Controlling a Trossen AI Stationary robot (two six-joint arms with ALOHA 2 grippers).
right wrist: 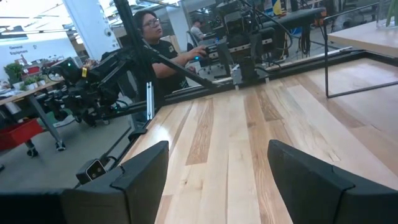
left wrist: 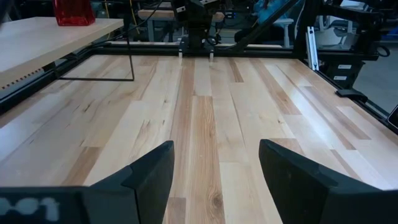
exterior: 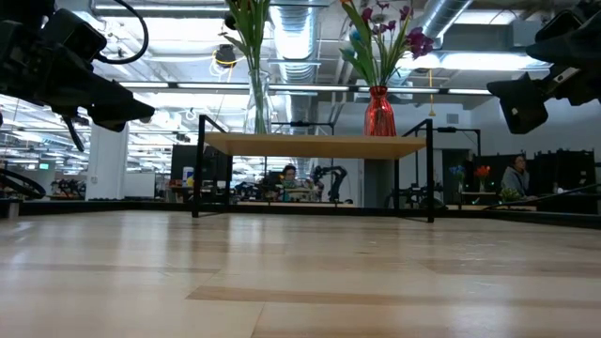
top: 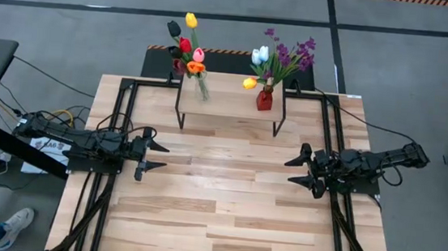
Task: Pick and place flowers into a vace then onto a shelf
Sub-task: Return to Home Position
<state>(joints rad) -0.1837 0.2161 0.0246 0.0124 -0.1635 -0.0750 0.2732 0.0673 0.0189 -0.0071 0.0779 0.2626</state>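
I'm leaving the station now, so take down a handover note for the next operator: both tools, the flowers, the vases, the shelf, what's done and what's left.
Left tool: open, empty, above the left side of the table, pointing inward.
Right tool: open, empty, above the right side, facing the left one.
Flowers: all those in sight are in vases. The transparent vase and the red vase both stand on the shelf, apart.
Done: filling and shelving, by the look of it.
Left: probably only parking the arms at home.
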